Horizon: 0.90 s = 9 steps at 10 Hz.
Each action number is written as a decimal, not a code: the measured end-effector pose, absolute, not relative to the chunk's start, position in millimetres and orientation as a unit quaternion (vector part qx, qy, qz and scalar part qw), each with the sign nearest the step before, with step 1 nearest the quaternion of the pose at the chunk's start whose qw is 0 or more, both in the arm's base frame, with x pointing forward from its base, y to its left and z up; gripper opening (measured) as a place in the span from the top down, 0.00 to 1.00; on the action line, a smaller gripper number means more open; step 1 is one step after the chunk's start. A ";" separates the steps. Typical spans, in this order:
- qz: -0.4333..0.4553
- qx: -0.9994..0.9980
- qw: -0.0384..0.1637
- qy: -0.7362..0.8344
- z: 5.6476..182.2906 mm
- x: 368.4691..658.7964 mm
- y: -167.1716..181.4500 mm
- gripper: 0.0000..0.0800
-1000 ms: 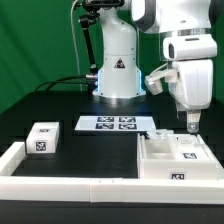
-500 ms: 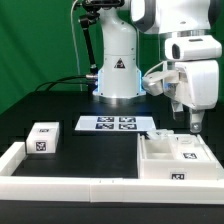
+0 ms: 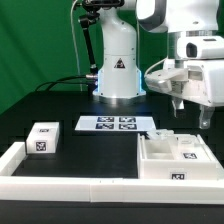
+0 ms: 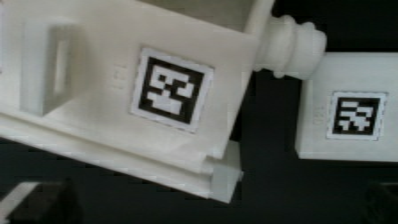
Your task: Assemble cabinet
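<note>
At the front edge of the black surface (image 3: 90,150) runs the white border rail (image 3: 70,186). Just behind it, on the exterior view's right, sits the cabinet body (image 3: 172,160) — a drawer block (image 3: 42,138) lies well apart, leftward. Farther back lies the marker board (image 3: 115,123). Above the body hovers the end effector (image 3: 192,115) — fingers spread, gripping nothing.

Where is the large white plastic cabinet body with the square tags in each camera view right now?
Exterior view: the large white plastic cabinet body sits low at the exterior view's right.
Wrist view: the cabinet body fills most of the picture, seen close up.
Shared landmark: an upward-facing black-and-white square tag on it, though I cannot tell exactly which tags match.
</note>
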State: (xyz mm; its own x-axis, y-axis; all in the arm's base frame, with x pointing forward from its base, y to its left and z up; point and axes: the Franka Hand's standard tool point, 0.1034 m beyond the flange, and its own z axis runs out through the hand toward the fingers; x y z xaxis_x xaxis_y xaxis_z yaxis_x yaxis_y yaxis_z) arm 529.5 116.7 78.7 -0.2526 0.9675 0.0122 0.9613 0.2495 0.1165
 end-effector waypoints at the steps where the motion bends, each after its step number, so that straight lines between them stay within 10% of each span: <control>1: 0.050 0.611 0.031 0.790 78.5 529.4 116.7 0.00; 9: 0.026 0.523 0.014 0.852 62.0 484.3 100.5 0.00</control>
State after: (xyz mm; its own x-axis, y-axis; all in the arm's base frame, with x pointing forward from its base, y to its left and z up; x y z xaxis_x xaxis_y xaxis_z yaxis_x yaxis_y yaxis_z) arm 484.3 100.5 62.0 -0.4527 0.8916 0.0026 0.8902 0.4518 0.0583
